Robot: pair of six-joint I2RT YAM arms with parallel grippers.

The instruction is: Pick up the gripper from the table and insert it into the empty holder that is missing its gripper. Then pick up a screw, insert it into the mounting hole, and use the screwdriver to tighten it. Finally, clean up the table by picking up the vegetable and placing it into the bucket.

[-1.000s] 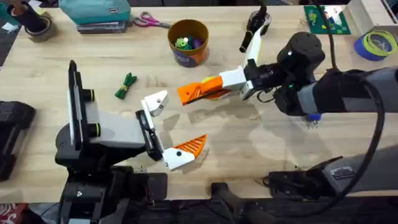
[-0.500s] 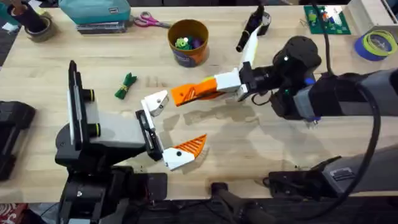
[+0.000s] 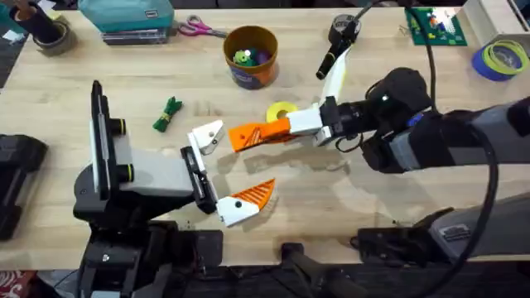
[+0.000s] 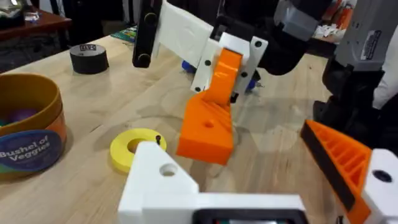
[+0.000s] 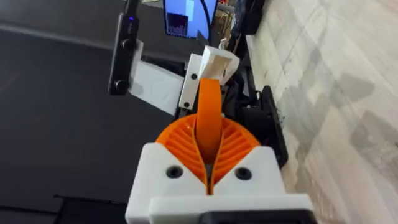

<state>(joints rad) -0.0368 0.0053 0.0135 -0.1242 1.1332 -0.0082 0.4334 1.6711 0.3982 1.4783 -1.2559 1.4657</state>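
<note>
My right gripper (image 3: 269,130) is shut on the orange ribbed gripper (image 3: 240,136), held above the table with its tip close to the bare white holder (image 3: 207,135) on my left arm. The left wrist view shows the gripper (image 4: 208,124) hanging just beyond the holder (image 4: 165,180), apart from it. My left gripper (image 3: 240,161) is open, its other finger carrying an orange wedge (image 3: 252,194). The green vegetable (image 3: 167,113) lies on the table to the left. The bucket (image 3: 251,56) stands at the back. The screwdriver is out of view. A small dark pin (image 4: 158,138) stands by the yellow disc.
A yellow ring disc (image 3: 282,112) lies just behind the right gripper. Scissors (image 3: 199,30), a teal case (image 3: 128,16) and tape rolls (image 3: 501,58) line the back edge. Bare wood lies in front of the right arm.
The right gripper has carried the orange gripper leftward and nearer the left arm's holder, uncovering the yellow disc. The left arm has not moved.
</note>
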